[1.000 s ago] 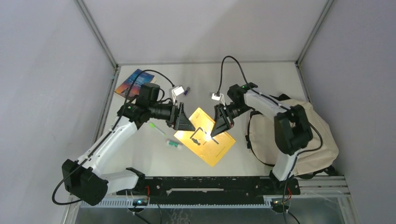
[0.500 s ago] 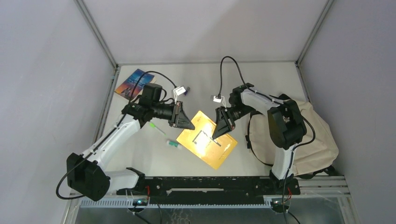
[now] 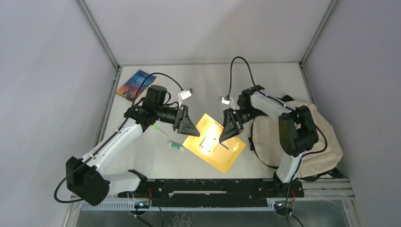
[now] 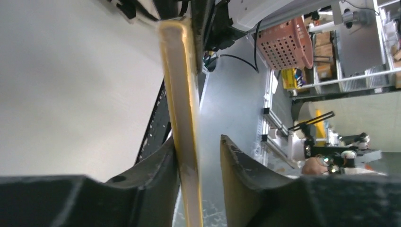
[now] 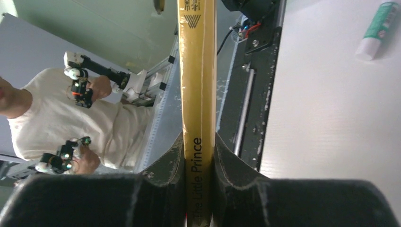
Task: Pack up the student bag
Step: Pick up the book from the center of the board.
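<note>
A yellow book [image 3: 218, 150], "The Little Prince" on its spine [image 5: 197, 71], hangs tilted well above the table between both arms. My right gripper [image 3: 226, 135] [image 5: 198, 139] is shut on the spine, both fingers pressed against it. My left gripper [image 3: 190, 126] [image 4: 197, 142] straddles the opposite page edge [image 4: 179, 85]. One of its fingers [image 4: 165, 161] touches the book and the other stands off with a gap, so it is open. The student bag [image 3: 312, 142], beige canvas with black straps, lies at the right behind the right arm.
A blue book [image 3: 135, 84] lies at the back left. A green pen [image 3: 159, 130] and a glue stick [image 3: 176, 147] [image 5: 378, 29] lie left of the yellow book. The black rail [image 3: 208, 187] runs along the near table edge.
The yellow book and my right gripper have shifted slightly right and nearer, toward the bag. My left gripper followed along the book's edge and its jaws are closing.
</note>
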Controlling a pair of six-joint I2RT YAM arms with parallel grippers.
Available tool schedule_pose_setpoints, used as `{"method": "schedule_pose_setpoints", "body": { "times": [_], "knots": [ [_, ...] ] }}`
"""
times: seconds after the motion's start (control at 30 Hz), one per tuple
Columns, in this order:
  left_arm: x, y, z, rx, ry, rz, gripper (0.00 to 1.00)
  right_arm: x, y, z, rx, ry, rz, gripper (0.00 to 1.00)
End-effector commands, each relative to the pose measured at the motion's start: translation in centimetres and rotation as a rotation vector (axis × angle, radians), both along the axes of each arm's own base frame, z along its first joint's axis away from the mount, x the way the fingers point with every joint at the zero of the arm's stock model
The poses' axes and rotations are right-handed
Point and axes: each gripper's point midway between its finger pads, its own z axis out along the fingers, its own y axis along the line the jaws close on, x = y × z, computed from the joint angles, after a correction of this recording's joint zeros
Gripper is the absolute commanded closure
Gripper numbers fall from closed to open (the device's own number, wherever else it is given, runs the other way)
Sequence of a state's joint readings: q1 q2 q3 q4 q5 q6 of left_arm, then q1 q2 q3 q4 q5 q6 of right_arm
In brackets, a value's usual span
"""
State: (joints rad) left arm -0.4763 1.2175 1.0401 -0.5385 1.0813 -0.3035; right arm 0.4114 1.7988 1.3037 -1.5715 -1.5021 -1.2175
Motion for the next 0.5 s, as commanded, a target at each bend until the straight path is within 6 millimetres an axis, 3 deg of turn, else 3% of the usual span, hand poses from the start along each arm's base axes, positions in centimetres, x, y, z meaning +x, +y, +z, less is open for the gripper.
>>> {"method": "schedule_pose_setpoints", "body": {
  "times": [0.0,0.13,0.33,0.4,0.47],
  "knots": [
    [-1.9,0.0,1.1,-0.048,-0.039,-0.078,0.65,0.9,2.1,4.4,0.176,0.062,-0.065,1.0],
    [-2.1,0.1,0.7,-0.039,-0.028,-0.083,0.47,1.1,2.2,4.6,0.177,0.058,-0.061,1.0],
    [-2.2,-0.2,0.3,-0.032,-0.014,-0.098,0.47,0.8,2.4,4.9,0.177,0.06,-0.051,1.0],
    [-2.2,-0.3,0.2,-0.028,-0.01,-0.102,0.57,0.8,2.3,5.0,0.176,0.061,-0.052,1.0],
    [-1.5,-0.3,-0.1,0.003,-0.018,-0.065,0.92,0.8,2.2,5.1,0.177,0.059,-0.054,1.0]
  ]
}}
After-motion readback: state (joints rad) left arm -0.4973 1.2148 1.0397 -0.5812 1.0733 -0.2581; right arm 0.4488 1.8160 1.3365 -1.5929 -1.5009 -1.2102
